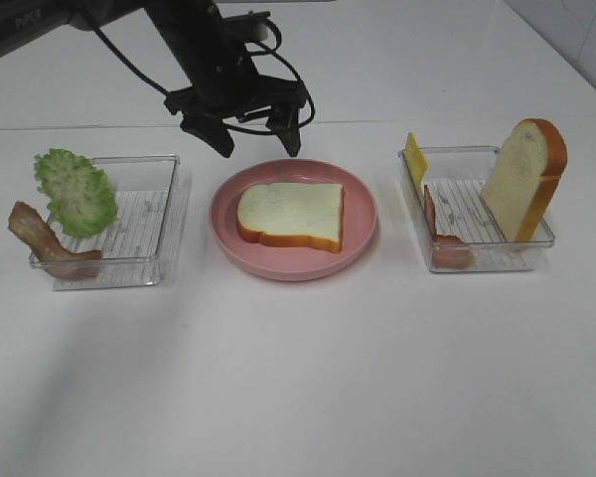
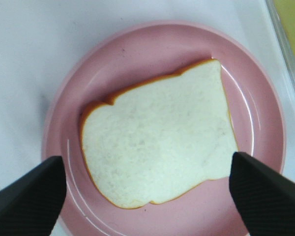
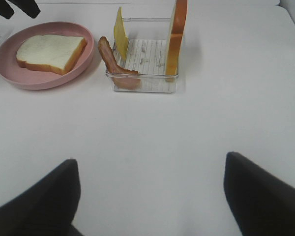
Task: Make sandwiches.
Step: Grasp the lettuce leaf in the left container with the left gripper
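Note:
One white bread slice (image 1: pixel 290 216) with an orange-brown crust lies flat on the round pink plate (image 1: pixel 363 221). My left gripper (image 1: pixel 257 147) hovers open over the plate's far edge, holding nothing. In the left wrist view the bread slice (image 2: pixel 160 147) fills the plate (image 2: pixel 137 54), with both black fingertips (image 2: pixel 27 196) apart from it. My right gripper (image 3: pixel 152 196) is open and empty over bare table, nearer than the right tray (image 3: pixel 142 84). That tray holds a yellow cheese slice (image 1: pixel 415 157), a bacon strip (image 1: pixel 439 234) and an upright bread slice (image 1: pixel 524 179).
The left clear tray (image 1: pixel 149 260) carries green lettuce (image 1: pixel 76 192) and a bacon strip (image 1: pixel 42 240) leaning over its left rim. The white table (image 1: pixel 298 378) runs wide in front of the plate and trays. The left arm and its cables reach in from the top left.

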Controlling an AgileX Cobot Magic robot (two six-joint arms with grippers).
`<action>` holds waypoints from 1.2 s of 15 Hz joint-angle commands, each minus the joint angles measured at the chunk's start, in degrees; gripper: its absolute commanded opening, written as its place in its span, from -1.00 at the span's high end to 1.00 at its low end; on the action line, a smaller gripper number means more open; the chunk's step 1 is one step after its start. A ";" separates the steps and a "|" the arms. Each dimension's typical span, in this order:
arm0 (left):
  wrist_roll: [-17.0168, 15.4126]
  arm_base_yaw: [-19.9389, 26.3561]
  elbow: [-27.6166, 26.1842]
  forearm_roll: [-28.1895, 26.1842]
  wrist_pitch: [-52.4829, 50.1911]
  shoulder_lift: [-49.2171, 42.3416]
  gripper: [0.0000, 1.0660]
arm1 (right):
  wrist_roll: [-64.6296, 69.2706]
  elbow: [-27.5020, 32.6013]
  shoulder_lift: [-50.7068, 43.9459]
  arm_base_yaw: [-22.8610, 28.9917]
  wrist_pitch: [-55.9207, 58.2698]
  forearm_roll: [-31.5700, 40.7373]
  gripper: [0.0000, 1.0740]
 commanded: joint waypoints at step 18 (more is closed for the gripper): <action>-7.85 17.76 21.37 12.09 4.98 -22.86 -0.42 | -0.34 0.06 -0.74 -0.40 -0.52 0.34 -0.42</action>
